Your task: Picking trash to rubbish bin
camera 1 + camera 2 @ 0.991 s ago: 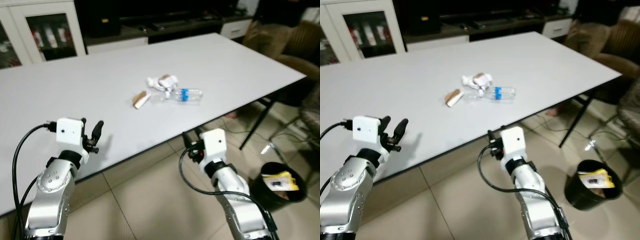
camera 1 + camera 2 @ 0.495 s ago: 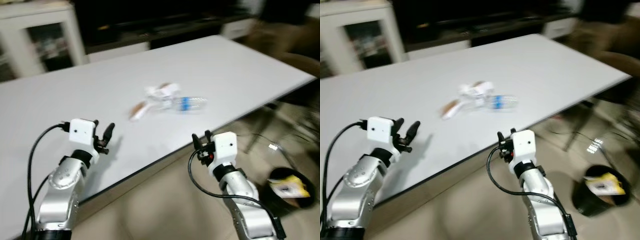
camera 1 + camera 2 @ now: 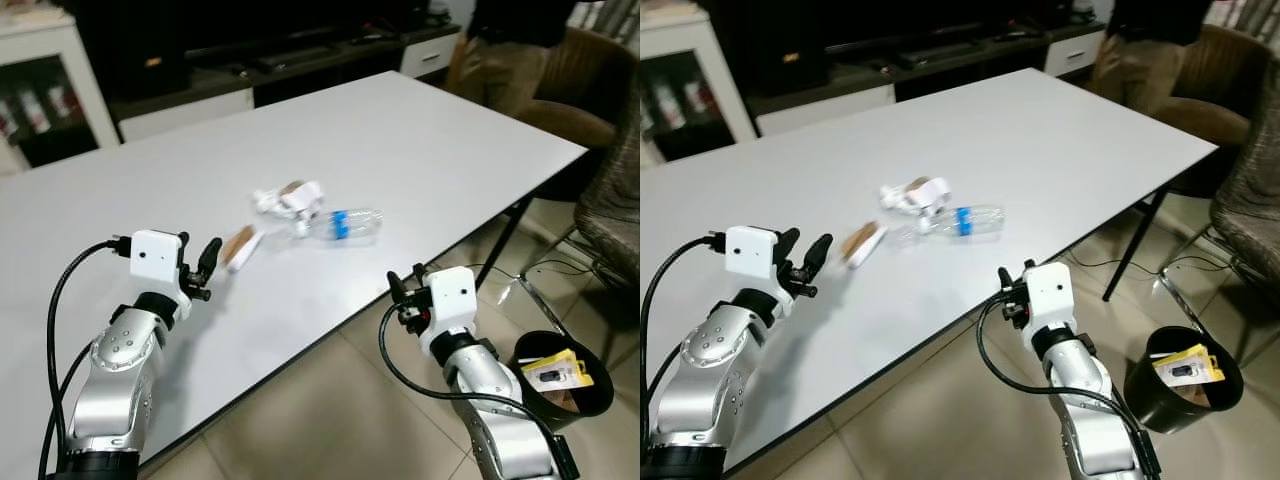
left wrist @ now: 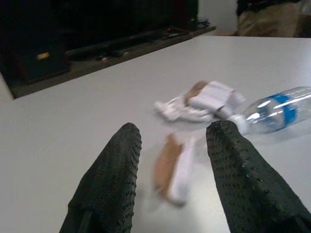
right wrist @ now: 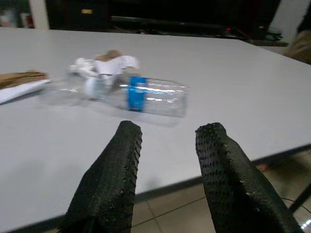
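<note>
the bin [image 3: 560, 378] on the floor holds a yellow packet [image 3: 553, 366], while bottle [image 3: 338, 223], wrapper [image 3: 239, 246] and crumpled paper [image 3: 287, 198] lie on the table [image 3: 420, 130] ahead of left gripper [image 3: 197, 265] and right gripper [image 3: 405, 290], both with fingers spread.

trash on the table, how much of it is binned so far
Done: the bin already holds some yellow-black packaging. In hand: nothing; the left gripper is open near the wrapper, the right gripper open at the table edge. Left: wrapper, bottle and crumpled paper all lie on the table.
</note>
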You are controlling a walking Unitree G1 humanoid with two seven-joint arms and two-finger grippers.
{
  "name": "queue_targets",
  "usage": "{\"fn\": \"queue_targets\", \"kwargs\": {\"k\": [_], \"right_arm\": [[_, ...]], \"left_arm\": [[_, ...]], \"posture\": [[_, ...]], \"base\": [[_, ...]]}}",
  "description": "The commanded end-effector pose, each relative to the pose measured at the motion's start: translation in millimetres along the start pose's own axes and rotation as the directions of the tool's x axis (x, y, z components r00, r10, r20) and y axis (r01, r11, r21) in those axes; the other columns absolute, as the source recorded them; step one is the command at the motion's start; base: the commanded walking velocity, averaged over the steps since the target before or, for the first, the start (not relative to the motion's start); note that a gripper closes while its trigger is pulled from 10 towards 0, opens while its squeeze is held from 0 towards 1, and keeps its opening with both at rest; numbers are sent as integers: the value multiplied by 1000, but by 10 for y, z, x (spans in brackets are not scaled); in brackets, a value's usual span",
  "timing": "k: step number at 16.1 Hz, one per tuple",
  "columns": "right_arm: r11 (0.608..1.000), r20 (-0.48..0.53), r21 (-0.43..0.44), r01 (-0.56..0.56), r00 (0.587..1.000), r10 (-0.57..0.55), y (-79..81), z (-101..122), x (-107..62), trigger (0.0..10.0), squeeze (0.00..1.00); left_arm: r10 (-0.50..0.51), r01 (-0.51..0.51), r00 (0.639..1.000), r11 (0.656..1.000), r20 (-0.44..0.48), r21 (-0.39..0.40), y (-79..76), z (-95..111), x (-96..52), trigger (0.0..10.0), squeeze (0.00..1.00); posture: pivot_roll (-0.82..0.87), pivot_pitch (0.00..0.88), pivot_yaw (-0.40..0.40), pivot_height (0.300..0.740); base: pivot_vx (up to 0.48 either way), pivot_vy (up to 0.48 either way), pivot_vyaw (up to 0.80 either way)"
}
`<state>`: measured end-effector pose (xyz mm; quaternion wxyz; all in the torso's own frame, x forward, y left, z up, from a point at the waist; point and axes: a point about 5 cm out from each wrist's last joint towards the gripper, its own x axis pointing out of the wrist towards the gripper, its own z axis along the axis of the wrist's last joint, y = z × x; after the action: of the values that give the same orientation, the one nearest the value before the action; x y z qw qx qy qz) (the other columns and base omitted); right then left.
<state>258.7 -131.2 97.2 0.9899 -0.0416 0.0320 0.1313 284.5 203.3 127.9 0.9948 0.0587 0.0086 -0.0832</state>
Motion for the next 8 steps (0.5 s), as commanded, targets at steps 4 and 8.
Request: {"fn": "queue_targets", "kwargs": {"k": [4, 8], "right_arm": [[1000, 1, -17, 2, 1000, -2, -36, 6, -24, 10000, 0], [1000, -4, -16, 9, 1000, -9, -38, -6, -59, 10000, 0]], "left_arm": [[-9, 9, 1000, 1000, 5, 14, 3, 13, 25, 10000, 0], [56, -56, 998, 998, -38, -8, 105, -23, 70, 10000, 0]], "posture": [[-23, 0, 4, 740], [-31, 0, 9, 740]], "base": [[325, 0, 0], [240, 0, 0]]}}
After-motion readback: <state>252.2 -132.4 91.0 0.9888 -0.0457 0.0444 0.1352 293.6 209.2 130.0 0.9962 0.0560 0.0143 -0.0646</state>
